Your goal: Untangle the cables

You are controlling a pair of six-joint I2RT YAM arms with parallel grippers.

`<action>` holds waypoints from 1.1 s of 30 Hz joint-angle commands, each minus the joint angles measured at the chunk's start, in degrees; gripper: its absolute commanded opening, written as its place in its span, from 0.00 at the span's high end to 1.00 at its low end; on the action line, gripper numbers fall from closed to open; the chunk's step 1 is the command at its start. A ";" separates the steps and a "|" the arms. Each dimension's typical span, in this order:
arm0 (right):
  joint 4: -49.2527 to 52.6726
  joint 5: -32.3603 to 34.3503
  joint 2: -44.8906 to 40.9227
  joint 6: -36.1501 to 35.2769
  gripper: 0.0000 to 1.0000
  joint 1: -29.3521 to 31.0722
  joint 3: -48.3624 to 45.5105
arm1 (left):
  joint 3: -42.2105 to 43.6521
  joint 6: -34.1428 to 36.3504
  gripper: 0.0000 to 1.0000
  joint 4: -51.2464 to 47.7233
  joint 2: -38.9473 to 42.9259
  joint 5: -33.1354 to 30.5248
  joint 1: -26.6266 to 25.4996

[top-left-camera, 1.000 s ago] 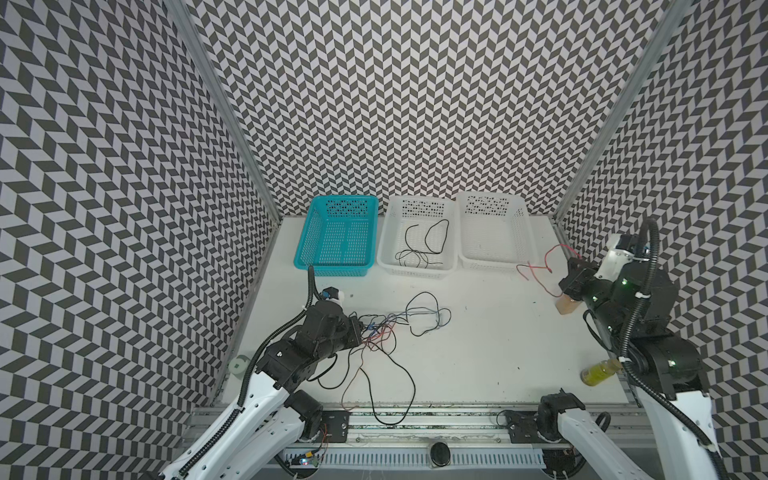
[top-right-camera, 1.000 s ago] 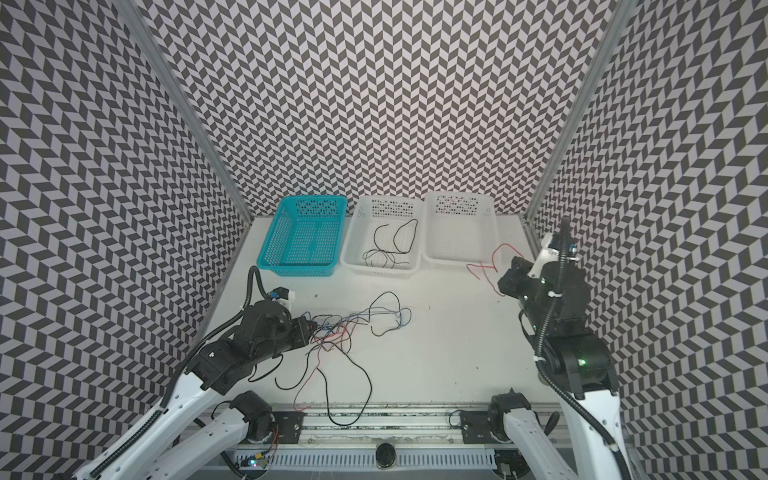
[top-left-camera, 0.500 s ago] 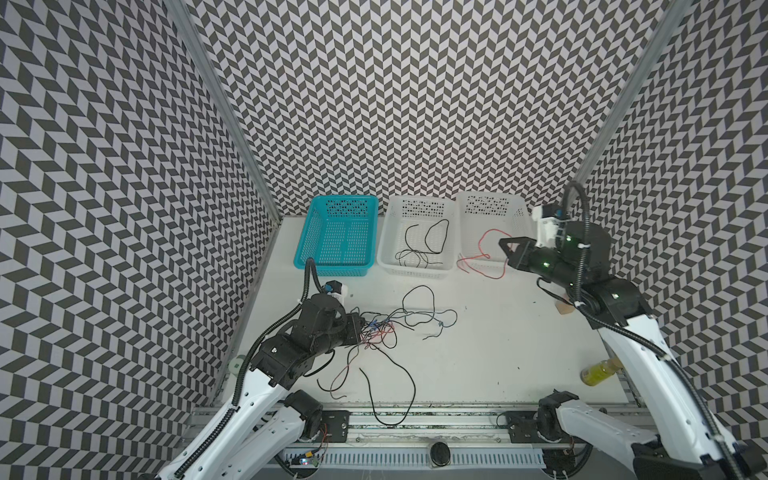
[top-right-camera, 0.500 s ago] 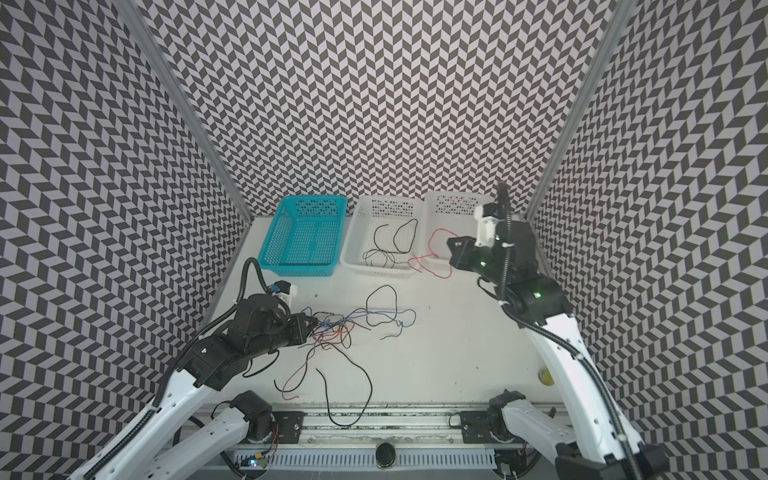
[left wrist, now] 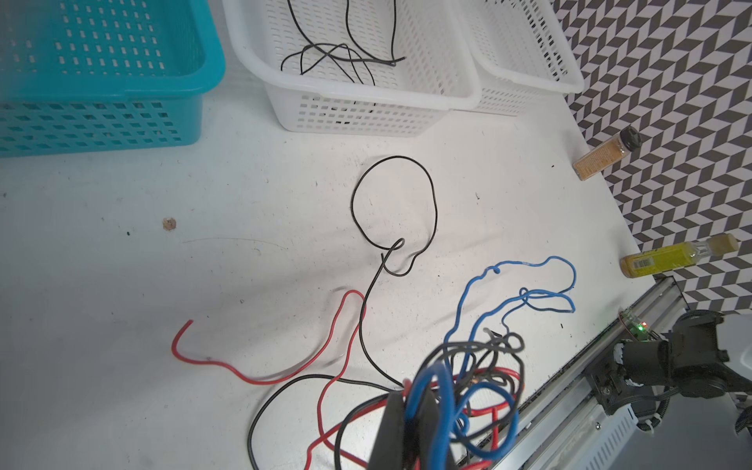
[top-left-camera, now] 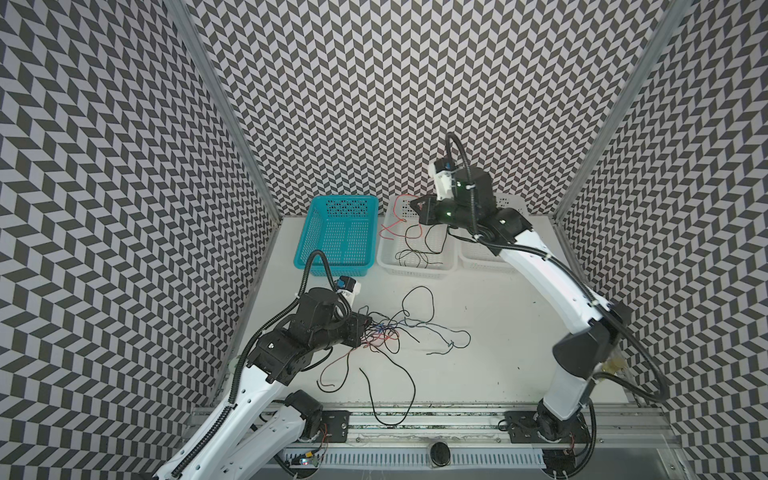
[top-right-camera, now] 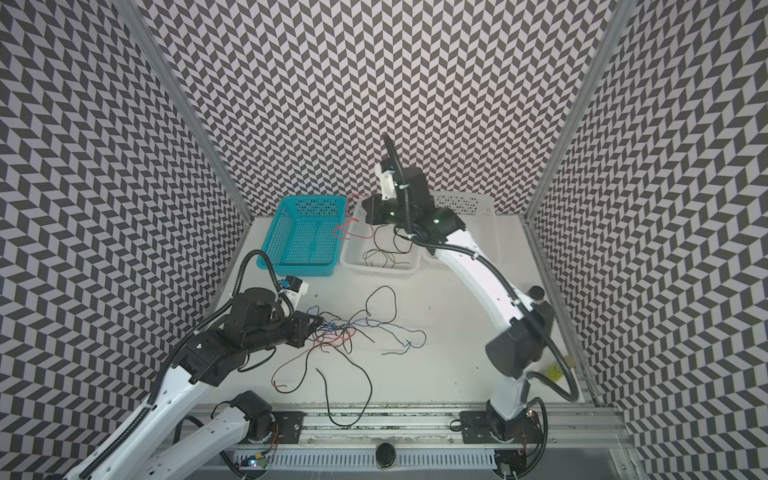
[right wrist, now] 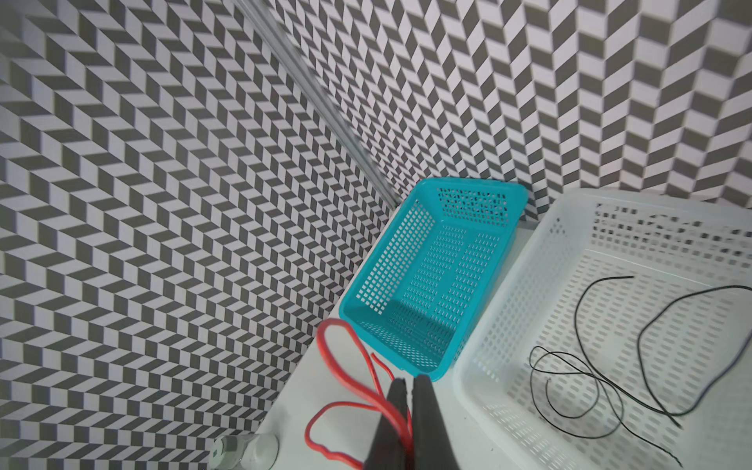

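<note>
A tangle of black, red and blue cables [top-left-camera: 384, 334] lies on the white table, left of centre in both top views. My left gripper [top-left-camera: 368, 326] is shut on that tangle; in the left wrist view its fingers [left wrist: 392, 423] pinch a blue loop [left wrist: 437, 390]. My right gripper [top-left-camera: 413, 206] hangs raised over the back of the middle white basket [top-left-camera: 415, 272], shut on a red cable [top-left-camera: 392, 216] that dangles toward the teal basket [top-left-camera: 332, 270]. The right wrist view shows this red cable [right wrist: 346, 366] running between the closed fingers [right wrist: 396, 407]. Black cables [top-left-camera: 415, 249] lie in the middle basket.
A second white basket [top-left-camera: 486, 266] stands at the back right. A spice jar [left wrist: 606, 152] and a yellow bottle [left wrist: 675, 256] lie by the right wall. A loop of black cable trails over the front rail [top-left-camera: 415, 415].
My right arm has swung from the right wall to the back, carrying the red cable leftward over the white baskets. The left gripper has kept its hold on the tangle.
</note>
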State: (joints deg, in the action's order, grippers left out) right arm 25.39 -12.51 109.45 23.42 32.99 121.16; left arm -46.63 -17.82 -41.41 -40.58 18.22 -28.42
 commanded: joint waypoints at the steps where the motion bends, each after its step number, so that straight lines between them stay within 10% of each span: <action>1: 3.43 -0.67 10.41 -2.23 1.00 1.74 13.07 | 0.99 1.08 1.00 2.33 2.85 0.50 0.21; 6: 3.27 -2.45 27.03 -1.75 1.00 2.34 31.10 | 1.18 1.43 1.00 2.36 3.22 0.54 0.21; 18: -5.63 -4.63 39.16 -1.85 0.75 2.95 33.59 | 1.32 1.30 1.00 2.56 2.96 2.02 0.21; 26: -1.29 -3.77 30.28 -6.08 0.46 2.95 29.16 | 1.30 0.96 1.00 2.21 2.74 1.06 0.21; 33: -2.29 -5.23 4.46 -12.43 0.42 2.95 2.17 | 0.58 0.95 1.00 1.24 1.12 1.47 0.21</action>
State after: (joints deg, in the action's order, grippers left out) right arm 25.69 -16.29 126.06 16.03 35.53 129.97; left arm -45.56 -17.45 -40.53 -39.20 19.53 -28.42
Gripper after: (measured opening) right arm 0.580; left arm 0.060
